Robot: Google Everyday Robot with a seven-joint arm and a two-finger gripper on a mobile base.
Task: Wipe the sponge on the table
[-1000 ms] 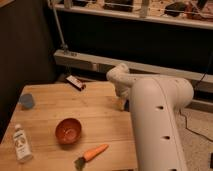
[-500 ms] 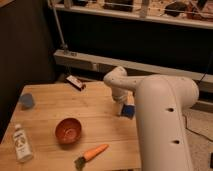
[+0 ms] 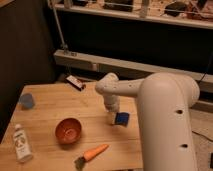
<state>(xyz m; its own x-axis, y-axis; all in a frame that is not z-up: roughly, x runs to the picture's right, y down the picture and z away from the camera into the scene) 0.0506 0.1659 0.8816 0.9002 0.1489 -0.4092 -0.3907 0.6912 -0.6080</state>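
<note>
The sponge (image 3: 121,118) is a small dark-blue block resting on the light wooden table (image 3: 55,107), right of centre. My gripper (image 3: 115,117) hangs from the white arm's wrist straight down onto the sponge's left side and is shut on it, pressing it to the planks. The big white arm sweeps in from the right and hides the table's right edge.
An orange bowl (image 3: 68,131) sits left of the sponge, with a carrot (image 3: 95,152) near the front edge. A white bottle (image 3: 22,144) lies at front left, a grey-blue cup (image 3: 27,100) at far left, and a dark wrapped bar (image 3: 76,82) at the back.
The gripper and the sponge have slid together towards me and a little left across the table. One second ago the sponge was hidden behind the wrist.
</note>
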